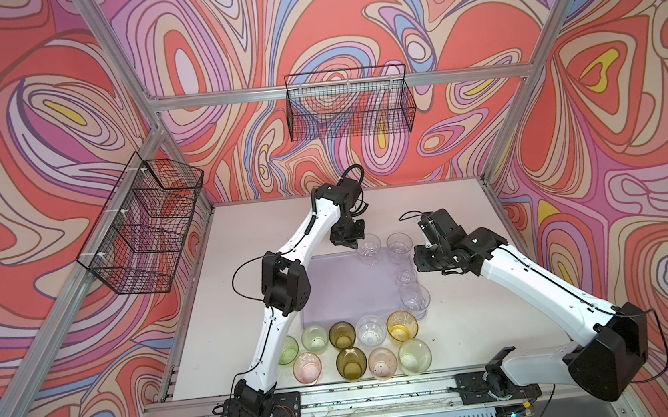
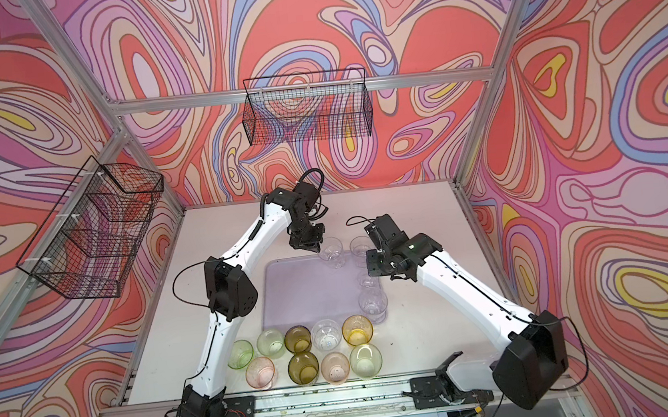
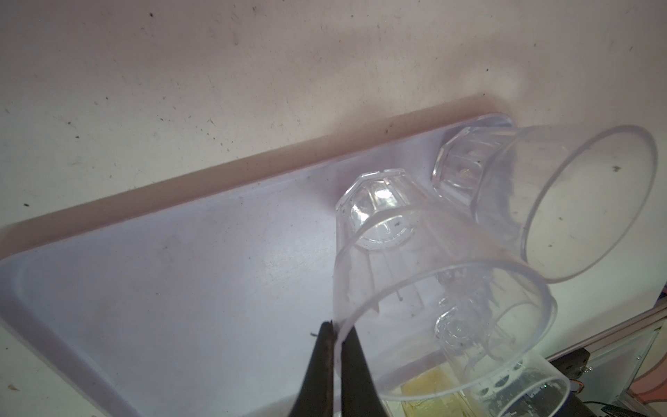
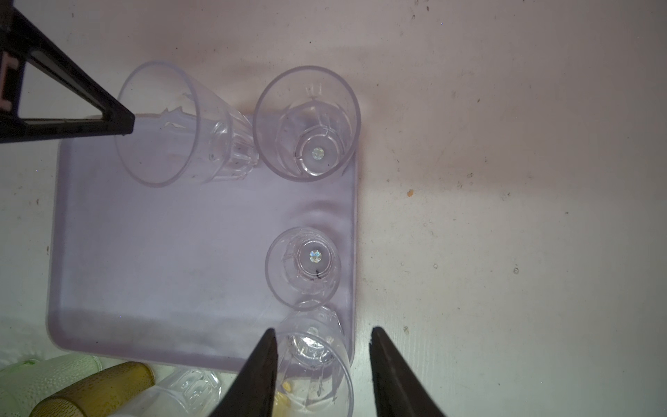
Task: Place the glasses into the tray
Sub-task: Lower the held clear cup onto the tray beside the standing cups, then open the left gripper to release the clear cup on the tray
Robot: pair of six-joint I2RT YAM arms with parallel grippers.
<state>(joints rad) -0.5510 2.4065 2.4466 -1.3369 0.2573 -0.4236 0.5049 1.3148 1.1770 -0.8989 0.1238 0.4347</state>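
**Item in hand:** clear glass (image 1: 369, 248), mouth up, long axis about upright. The left hand (image 1: 349, 245) pinches it at the rim, fingers (image 3: 317, 372) closed on the thin wall.

**Position:** near the centre of both top views, a little below mid-height, inside the far edge of the tray (image 1: 331, 289). The glass lies just right of the hand in frame and hangs below it. Its base is at the tray floor or just above; which cannot be told.

**Judged step:** setting down. The release probably depends on the base being flat on the floor.

**Neighbours on tray, all upright:**
- A second clear glass (image 1: 399, 245) stands just beside the held one, in the tray's upper right corner.
- A small clear glass (image 1: 405, 276) stands down the right edge.
- A corner glass (image 1: 415, 300) stands at the tray's lower right.

**Right hand** (image 4: 323, 330): jaws apart, holding nothing, hovering by the tray's right edge. In its wrist view the fingers frame the corner glass, and a gap shows on one side.

**Outstanding:** nine loose glasses (image 1: 342, 334) in two rows on the worktop (image 1: 243, 235), lower middle of frame, just below the tray. They are green, pale green, olive, amber, pink and one clear. Both hands are well apart from them. The right hand is free, so it looks the likelier to fetch next.

**Surface:** white worktop, scuffed and speckled.

**Room:** swirl-patterned walls in orange, pink and lilac on an aluminium frame. One black wire basket (image 1: 349, 103) hangs at upper centre and a tiered wire basket (image 1: 141, 224) at left.
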